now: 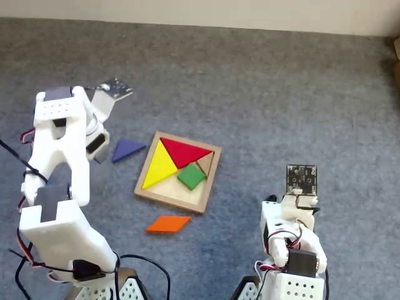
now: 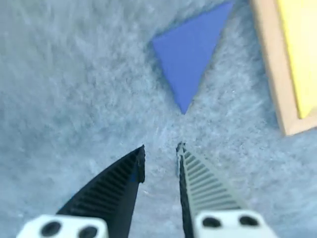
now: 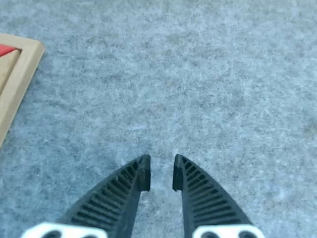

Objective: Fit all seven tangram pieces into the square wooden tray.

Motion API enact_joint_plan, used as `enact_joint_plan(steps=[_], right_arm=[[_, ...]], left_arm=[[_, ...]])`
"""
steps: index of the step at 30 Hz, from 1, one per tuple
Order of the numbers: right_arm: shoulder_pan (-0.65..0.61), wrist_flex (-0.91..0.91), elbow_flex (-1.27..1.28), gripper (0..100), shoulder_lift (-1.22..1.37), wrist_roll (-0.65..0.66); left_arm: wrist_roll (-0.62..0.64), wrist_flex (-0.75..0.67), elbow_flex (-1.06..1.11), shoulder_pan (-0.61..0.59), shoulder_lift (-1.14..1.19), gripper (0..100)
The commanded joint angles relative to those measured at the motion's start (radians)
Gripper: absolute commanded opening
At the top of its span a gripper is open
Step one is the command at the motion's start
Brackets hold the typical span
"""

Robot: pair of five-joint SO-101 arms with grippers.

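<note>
High view: square wooden tray (image 1: pixel 169 202) sits on grey carpet (image 1: pixel 269 81) between the two arms. Inside it lie a yellow triangle (image 1: pixel 159 167), a red triangle (image 1: pixel 185 152) and a green square (image 1: pixel 191 176), edges meeting; part of the tray floor is bare. A blue triangle (image 1: pixel 127 149) lies on the carpet just beside the tray, on the left arm's (image 1: pixel 59 150) side. An orange parallelogram (image 1: pixel 168 223) lies on the carpet near the tray edge that faces the arm bases. The right arm (image 1: pixel 290 231) stands well apart from the tray. Left wrist view: left gripper (image 2: pixel 161 148) low over the carpet, jaws parted by a narrow gap, nothing between them. The blue triangle's point is just ahead of the tips, not touching, with tray rim and yellow piece beyond. Right wrist view: right gripper (image 3: pixel 161 171) over bare carpet, jaws likewise slightly apart and empty; a tray corner is off to one side.
</note>
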Motion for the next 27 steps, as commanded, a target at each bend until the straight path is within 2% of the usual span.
enact_joint_plan(steps=[1, 4, 8, 11, 17, 21, 27], right_arm=[[0.01, 0.001, 0.119, 9.1, -0.008, 0.002], [0.01, 0.001, 0.119, 9.1, -0.008, 0.002], [0.01, 0.001, 0.119, 9.1, -0.008, 0.002], [0.01, 0.001, 0.119, 9.1, -0.008, 0.002], [0.01, 0.001, 0.119, 9.1, -0.008, 0.002], [0.01, 0.001, 0.119, 9.1, -0.008, 0.002], [0.01, 0.001, 0.119, 9.1, -0.008, 0.002]], left_arm=[[-0.064, 0.064, -0.108, 0.041, -0.007, 12], [-0.031, 0.1, -0.182, 0.019, -0.007, 12], [0.152, 0.127, -0.234, -0.065, -0.007, 12], [0.21, 0.121, -0.232, -0.154, -0.002, 12], [0.341, 0.12, -0.228, -0.351, 0.007, 30], [0.35, 0.107, -0.182, -0.423, 0.01, 30], [0.354, -0.072, -0.024, -0.449, 0.084, 30]])
